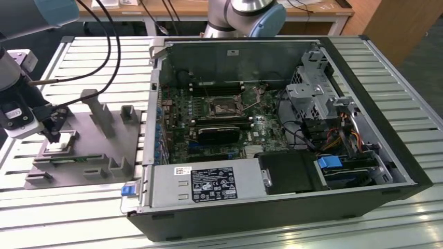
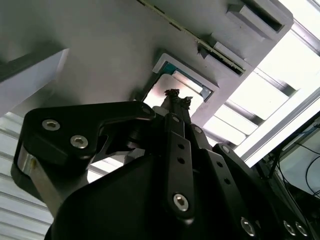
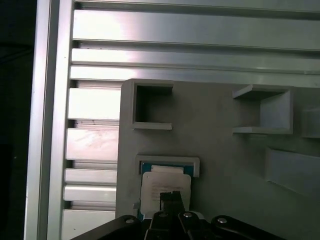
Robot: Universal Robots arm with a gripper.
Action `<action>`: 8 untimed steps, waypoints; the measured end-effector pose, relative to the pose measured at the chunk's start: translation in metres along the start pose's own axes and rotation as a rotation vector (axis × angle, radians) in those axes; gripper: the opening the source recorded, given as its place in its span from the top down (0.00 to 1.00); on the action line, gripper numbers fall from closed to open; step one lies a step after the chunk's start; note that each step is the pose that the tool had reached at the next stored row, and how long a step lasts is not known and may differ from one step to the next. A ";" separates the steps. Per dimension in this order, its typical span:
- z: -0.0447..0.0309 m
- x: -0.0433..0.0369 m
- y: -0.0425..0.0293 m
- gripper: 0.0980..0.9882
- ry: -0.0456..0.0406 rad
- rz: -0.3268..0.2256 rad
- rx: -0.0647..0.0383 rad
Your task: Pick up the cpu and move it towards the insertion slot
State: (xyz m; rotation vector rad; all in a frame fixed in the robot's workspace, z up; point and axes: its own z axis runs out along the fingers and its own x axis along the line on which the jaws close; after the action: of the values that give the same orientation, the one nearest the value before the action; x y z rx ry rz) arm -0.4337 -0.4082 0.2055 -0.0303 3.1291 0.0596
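Note:
The cpu (image 1: 64, 140), a small silvery-white square, lies in a recessed pocket of the grey fixture plate (image 1: 97, 129) at the exterior view's left. My gripper (image 1: 53, 136) hangs right over it. In both wrist views the dark fingers (image 2: 172, 130) run together to a narrow tip on the cpu's (image 2: 169, 85) pale top (image 3: 156, 184). My gripper (image 3: 171, 196) looks shut, and I cannot tell whether the tip touches the chip. The insertion slot (image 1: 223, 108), a black square socket with a metal bracket, sits on the motherboard inside the open computer case.
Upright grey blocks (image 1: 93, 111) stand on the fixture plate close to my gripper. The open computer case (image 1: 277, 129) fills the exterior view's middle and right, its wall (image 1: 153, 104) between plate and socket. Cables (image 1: 104, 46) hang above the slatted metal table (image 1: 387, 218). Another arm's base (image 1: 246, 18) stands behind.

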 end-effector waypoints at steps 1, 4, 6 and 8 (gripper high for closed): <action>0.0016 0.0007 0.0000 1.00 -0.0007 0.000 0.000; 0.0052 0.0019 -0.0002 1.00 -0.0013 0.000 0.000; 0.0063 0.0023 -0.0002 1.00 -0.0013 0.000 0.000; 0.0064 0.0023 -0.0002 1.00 -0.0013 0.000 0.000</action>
State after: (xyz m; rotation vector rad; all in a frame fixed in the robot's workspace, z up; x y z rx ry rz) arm -0.4359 -0.4082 0.1991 -0.0304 3.1278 0.0595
